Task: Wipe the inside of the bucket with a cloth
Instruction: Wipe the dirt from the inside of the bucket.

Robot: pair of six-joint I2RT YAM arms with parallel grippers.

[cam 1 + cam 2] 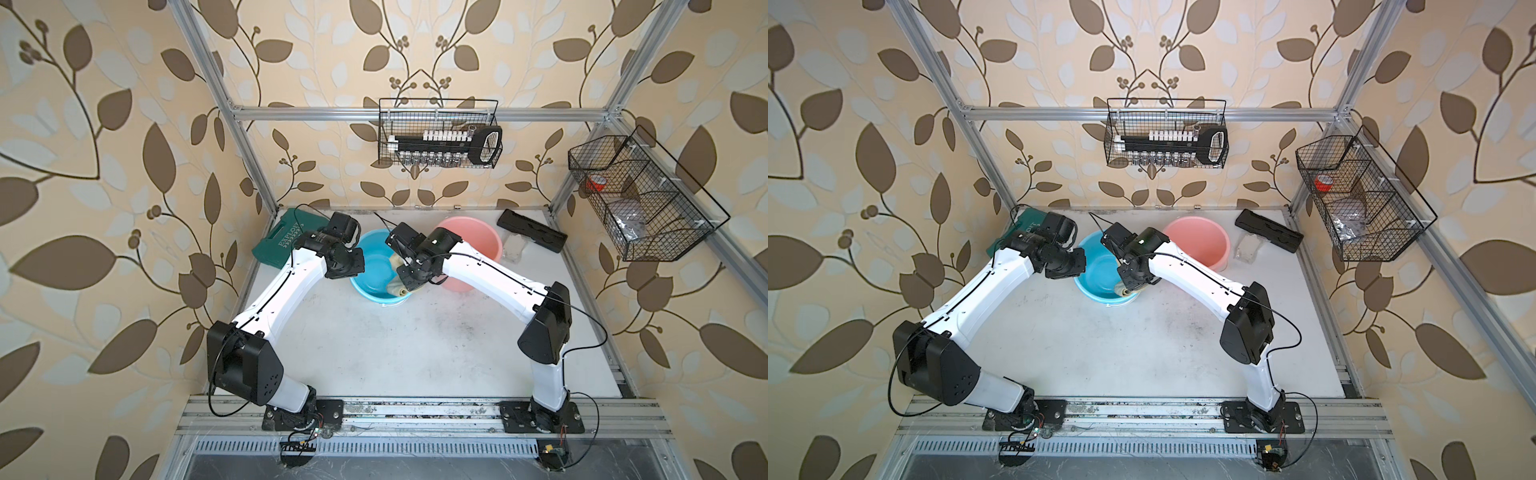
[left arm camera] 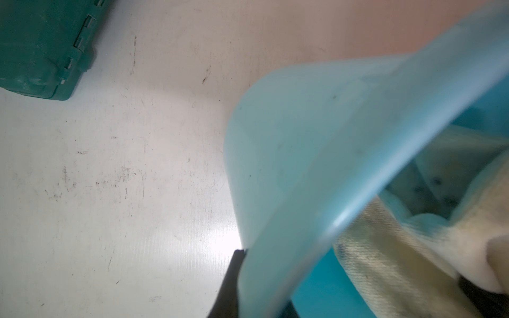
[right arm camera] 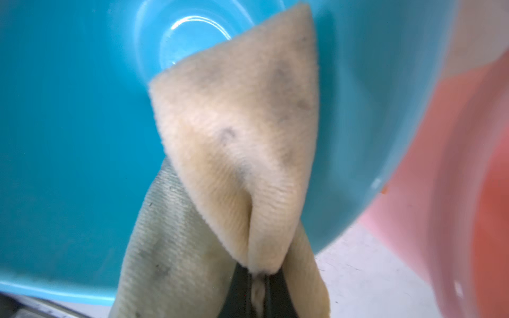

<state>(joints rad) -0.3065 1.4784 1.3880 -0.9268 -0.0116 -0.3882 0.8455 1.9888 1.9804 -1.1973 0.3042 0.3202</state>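
Note:
The blue bucket (image 1: 374, 272) (image 1: 1096, 270) stands mid-table in both top views. My left gripper (image 2: 259, 289) is shut on its rim, with the bucket's wall (image 2: 289, 165) between the two black fingers (image 2: 231, 280). The cloth (image 3: 242, 124), beige with dark stains, hangs inside the bucket (image 3: 68, 110) against its wall. My right gripper (image 3: 257, 289) is shut on a bunched fold of it. In a top view the cloth (image 1: 397, 287) shows at the bucket's near-right rim, below my right wrist. A strip of cloth (image 2: 385, 261) shows in the left wrist view too.
A pink bucket (image 1: 478, 245) stands to the right of the blue one, nearly touching it. A green case (image 1: 282, 237) (image 2: 41, 46) lies at the back left. A black tray (image 1: 532, 235) and a clear plastic piece (image 1: 513, 249) lie at the back right. Wire baskets (image 1: 438, 133) (image 1: 640, 199) hang on the frame.

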